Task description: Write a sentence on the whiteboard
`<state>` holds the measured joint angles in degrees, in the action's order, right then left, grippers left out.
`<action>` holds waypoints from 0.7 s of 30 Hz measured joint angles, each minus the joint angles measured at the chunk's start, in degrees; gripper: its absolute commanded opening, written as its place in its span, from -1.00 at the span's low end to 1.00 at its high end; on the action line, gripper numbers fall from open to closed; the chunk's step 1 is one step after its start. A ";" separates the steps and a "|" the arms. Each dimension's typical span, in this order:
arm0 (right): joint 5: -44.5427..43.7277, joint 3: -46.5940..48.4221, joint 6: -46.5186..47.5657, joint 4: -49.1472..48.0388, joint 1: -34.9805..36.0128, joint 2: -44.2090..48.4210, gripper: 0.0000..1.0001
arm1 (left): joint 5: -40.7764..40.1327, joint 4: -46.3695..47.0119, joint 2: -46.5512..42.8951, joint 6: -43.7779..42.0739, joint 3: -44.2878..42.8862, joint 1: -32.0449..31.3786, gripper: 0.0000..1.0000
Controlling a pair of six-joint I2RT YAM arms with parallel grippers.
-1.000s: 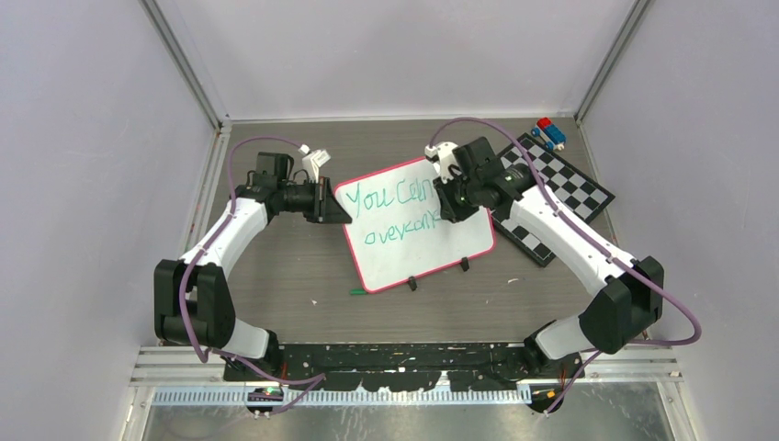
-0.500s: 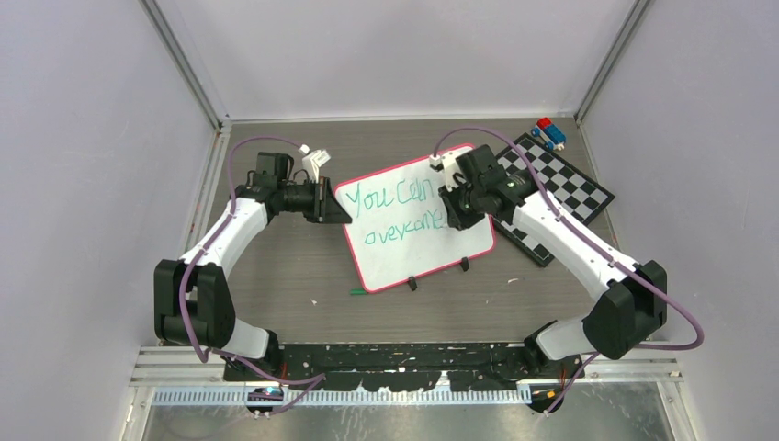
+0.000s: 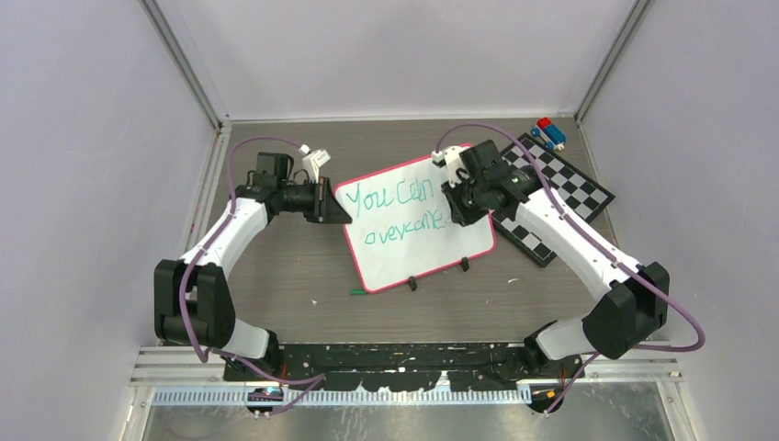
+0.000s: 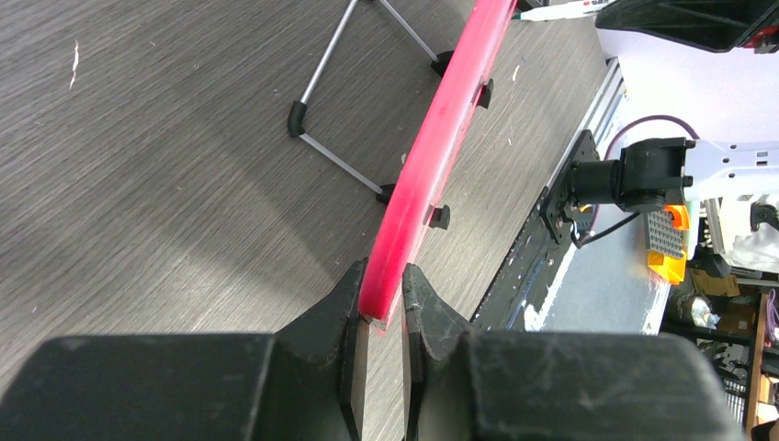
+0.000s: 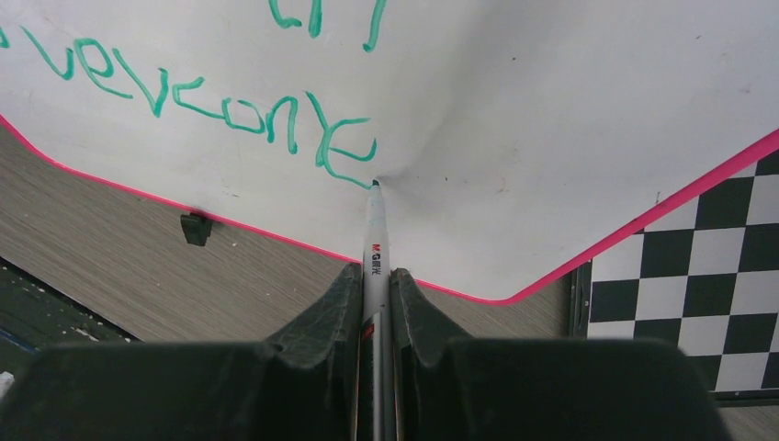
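Here, one flat white rectangular whiteboard (image 3: 432,248) with a thin pink-red rim stands tilted on the dark wood-grain tabletop (image 3: 303,266), with two small black clips (image 3: 413,284) on its near edge. Two lines of green handwriting (image 3: 395,207) read "You can" and "overcome". The left claw (image 4: 381,312) is clamped on the whiteboard's left rim. The right claw (image 5: 377,276) is clamped on one white marker (image 5: 375,230), whose tip touches the whiteboard just after "overcome". One black-and-white checkered board (image 3: 570,188) lies just right of the whiteboard.

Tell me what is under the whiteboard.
Left wrist view shows a wire stand with black feet under the whiteboard, on the wooden table. From above, the whiteboard hides the rest beneath it; the left gripper clamps its rim.
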<state>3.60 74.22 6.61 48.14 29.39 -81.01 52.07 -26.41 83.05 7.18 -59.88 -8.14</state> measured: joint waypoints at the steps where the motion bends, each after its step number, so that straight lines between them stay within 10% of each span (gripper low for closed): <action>1: 0.31 0.48 0.07 0.24 0.00 0.00 -0.99 | 0.00 0.00 0.00 0.00 0.00 0.00 -1.00; 11: 8.31 2.49 -0.79 1.07 3.74 1.70 -0.99 | 0.31 -0.04 0.00 -0.07 0.00 0.00 -0.45; 21: 8.44 -5.18 -2.16 -7.61 16.52 3.58 -1.00 | 0.09 -0.07 0.11 -0.07 0.00 -0.39 -0.58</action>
<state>12.03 69.04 4.45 40.53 45.91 -77.43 52.16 -26.48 83.15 7.11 -59.88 -8.54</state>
